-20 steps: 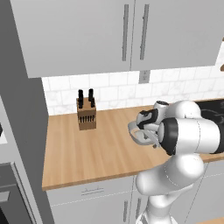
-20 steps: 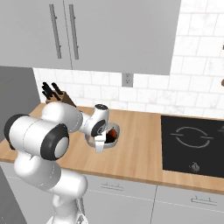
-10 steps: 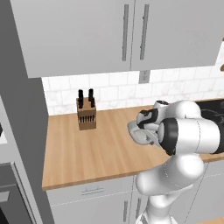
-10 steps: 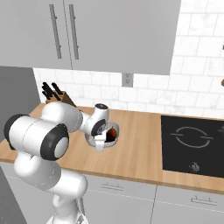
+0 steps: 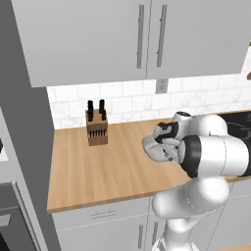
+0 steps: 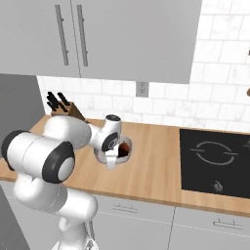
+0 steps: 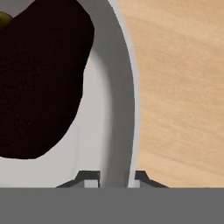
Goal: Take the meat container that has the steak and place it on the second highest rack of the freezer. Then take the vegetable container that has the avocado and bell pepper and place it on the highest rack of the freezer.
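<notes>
Wooden counter point(image 6: 156, 161) bears the vegetable container point(image 6: 105, 157), rim clamped by the gripper point(image 7: 114, 177) beside the avocado point(image 7: 39, 78).

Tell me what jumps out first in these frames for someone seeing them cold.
The white arm bends low over the wooden counter, its gripper astride the thick rim of the round pale grey bowl, one fingertip inside and one outside. In the hand view a dark brown-black avocado looms large inside that bowl. Behind, a wooden knife block stands by the tiled wall, and a black cooktop lies to the right.
</notes>
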Available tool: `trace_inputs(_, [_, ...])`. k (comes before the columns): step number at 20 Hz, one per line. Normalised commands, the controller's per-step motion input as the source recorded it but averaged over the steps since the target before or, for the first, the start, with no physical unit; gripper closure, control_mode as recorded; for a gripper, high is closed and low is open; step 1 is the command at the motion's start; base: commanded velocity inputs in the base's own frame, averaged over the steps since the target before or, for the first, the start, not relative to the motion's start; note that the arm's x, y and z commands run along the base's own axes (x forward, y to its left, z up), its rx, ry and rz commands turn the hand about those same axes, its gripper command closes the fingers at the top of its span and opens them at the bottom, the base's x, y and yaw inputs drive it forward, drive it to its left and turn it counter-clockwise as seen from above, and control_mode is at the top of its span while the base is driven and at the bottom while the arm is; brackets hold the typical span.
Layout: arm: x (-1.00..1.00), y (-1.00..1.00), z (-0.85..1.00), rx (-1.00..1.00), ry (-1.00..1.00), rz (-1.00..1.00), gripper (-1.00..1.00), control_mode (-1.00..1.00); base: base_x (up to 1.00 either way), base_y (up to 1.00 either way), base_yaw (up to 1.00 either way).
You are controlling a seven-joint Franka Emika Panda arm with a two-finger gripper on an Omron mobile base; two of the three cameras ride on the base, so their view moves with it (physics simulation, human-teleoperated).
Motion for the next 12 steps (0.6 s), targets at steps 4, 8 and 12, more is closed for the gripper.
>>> trace_inputs(4, [-0.06, 0.49, 0.72, -0.09, -0.10, -0.19, 1.00, -1.00, 0.00, 0.00, 0.00])
trace_inputs(8, [-0.11, 0.22, 0.74, -0.10, -0.08, -0.21, 1.00, -1.00, 0.00, 0.00, 0.00])
trace_inputs(12, [-0.37, 0.00, 0.60, -0.01, -0.06, -0.12, 1.00, -1.00, 0.00, 0.00, 0.00])
